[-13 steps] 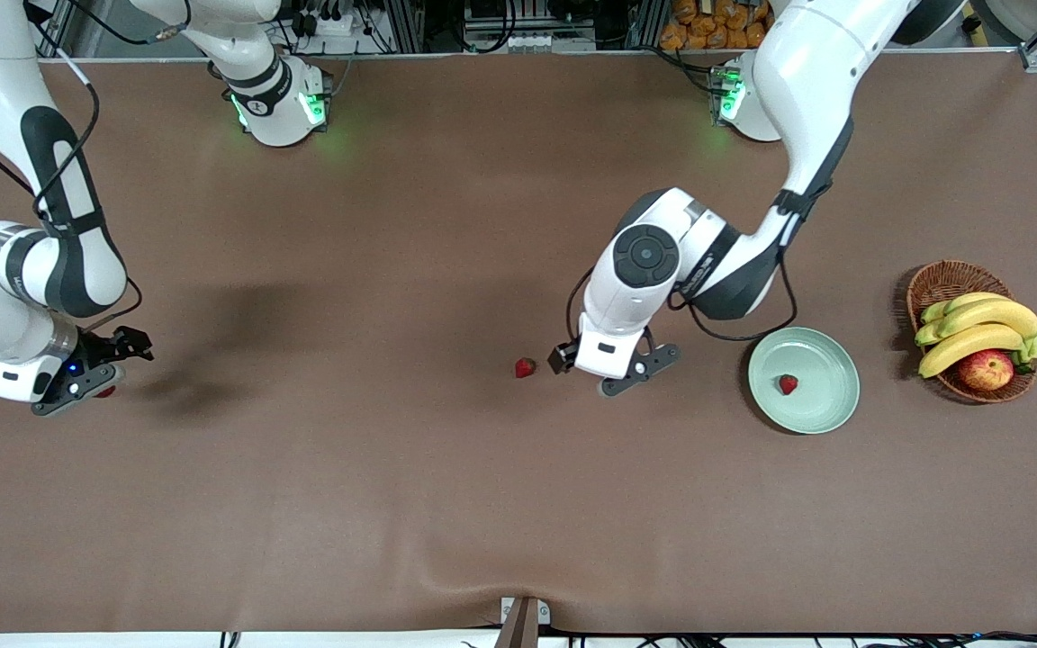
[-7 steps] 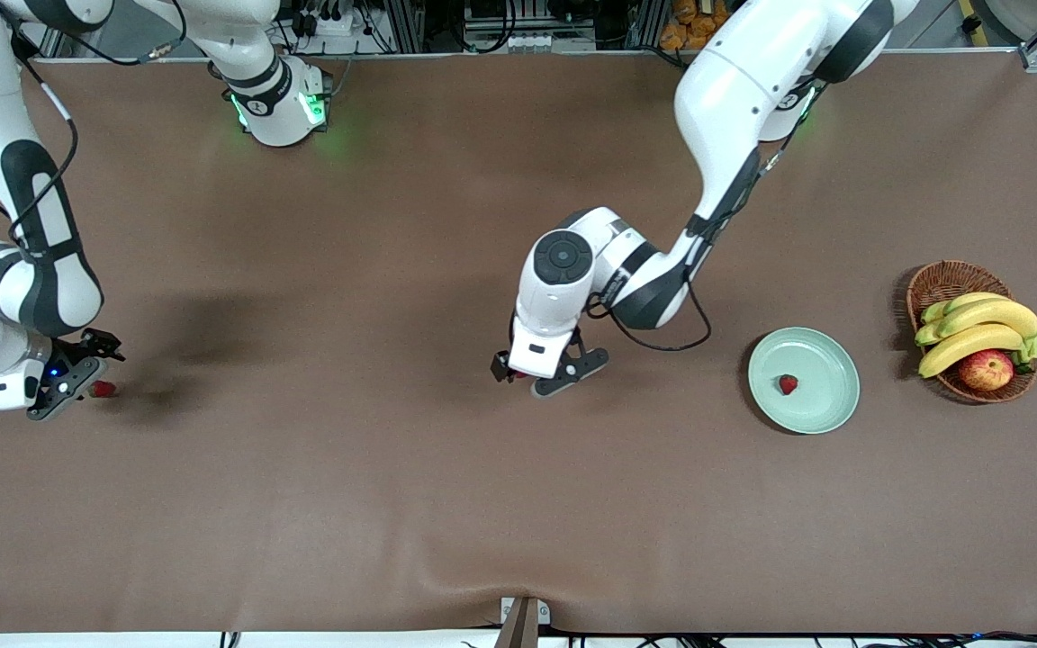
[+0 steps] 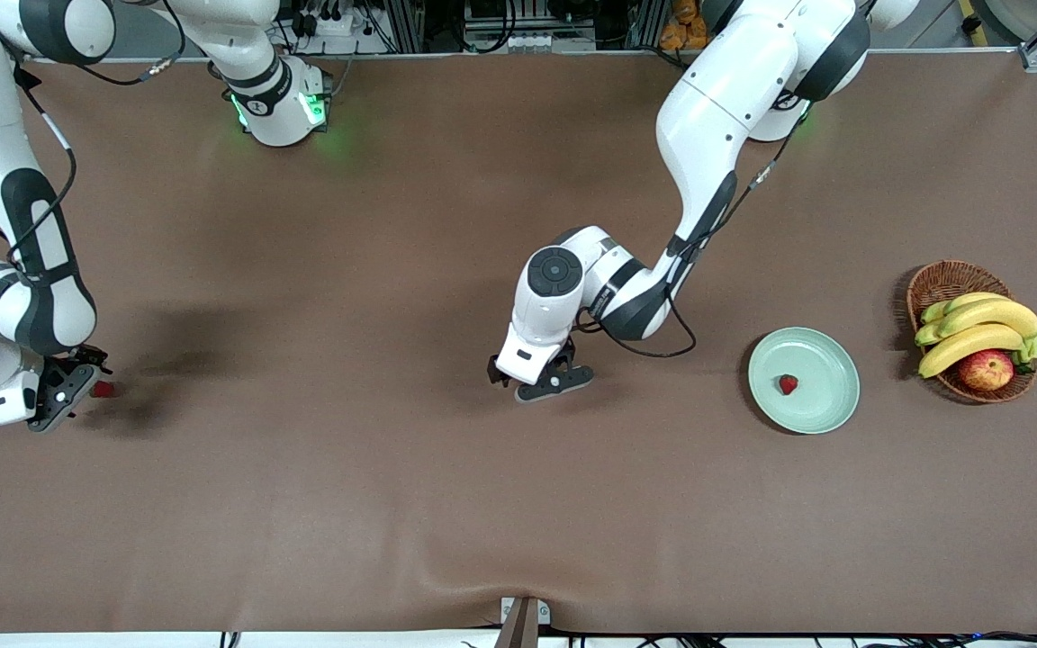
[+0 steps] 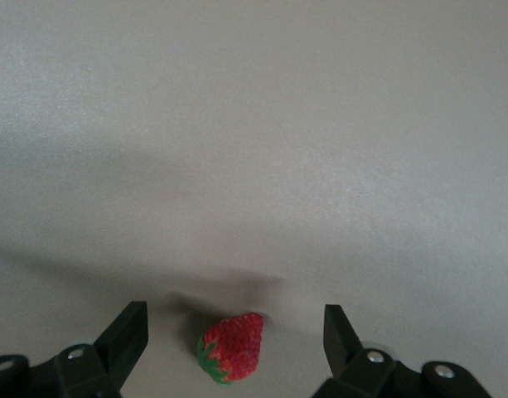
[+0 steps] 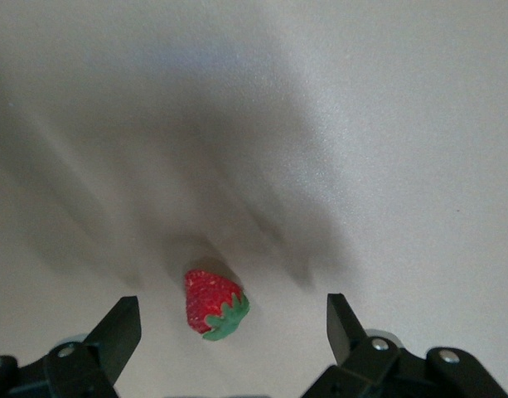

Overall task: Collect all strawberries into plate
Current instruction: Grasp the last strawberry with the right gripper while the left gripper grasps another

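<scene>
Three strawberries total: one strawberry in the plate (image 3: 787, 384), sitting on the pale green plate (image 3: 829, 409), two not yet collected. Since a second ago the left gripper (image 4: 235, 332) moved away from the plate toward the table middle and dropped over the middle strawberry (image 4: 231, 347), fingers spread wide either side of it, not touching; in the front view the berry is now hidden under the wrist. The right gripper (image 5: 229, 323) also came down, well away from the plate at the right arm's end, fingers released and straddling the end strawberry (image 5: 212, 303). Looks like both are set for a grasp, so closing is probably next. Brown cloth table (image 3: 392, 504) has a slight wrinkle at the front edge; a wicker basket (image 3: 942, 279) with bananas (image 3: 978, 328) and an apple (image 3: 987, 369) sits beside the plate
</scene>
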Robot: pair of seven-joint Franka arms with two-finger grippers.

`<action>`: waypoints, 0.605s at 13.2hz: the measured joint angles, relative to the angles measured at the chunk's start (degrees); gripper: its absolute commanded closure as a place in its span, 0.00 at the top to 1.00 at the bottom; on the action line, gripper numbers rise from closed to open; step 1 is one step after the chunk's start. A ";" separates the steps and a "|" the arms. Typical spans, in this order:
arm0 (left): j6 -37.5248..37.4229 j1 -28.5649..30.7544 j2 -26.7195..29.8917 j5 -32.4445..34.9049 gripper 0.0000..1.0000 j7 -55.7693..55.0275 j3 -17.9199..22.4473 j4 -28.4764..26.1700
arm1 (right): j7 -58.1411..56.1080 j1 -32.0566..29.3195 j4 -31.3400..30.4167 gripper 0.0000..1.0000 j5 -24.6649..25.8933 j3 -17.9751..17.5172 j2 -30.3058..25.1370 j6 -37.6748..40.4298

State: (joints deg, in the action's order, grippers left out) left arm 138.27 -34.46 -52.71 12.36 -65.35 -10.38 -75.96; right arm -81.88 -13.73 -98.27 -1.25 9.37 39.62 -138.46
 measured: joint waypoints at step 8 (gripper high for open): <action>0.00 -2.34 -0.10 5.40 0.72 7.31 0.36 0.20 | -1.68 -0.22 0.33 0.89 0.01 -0.22 1.41 -0.26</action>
State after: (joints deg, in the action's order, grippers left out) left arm 138.27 -36.80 -52.82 17.77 -58.04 -10.01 -75.77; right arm -83.57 -13.95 -97.94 -1.25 9.15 41.03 -138.72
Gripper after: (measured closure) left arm 0.273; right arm 0.004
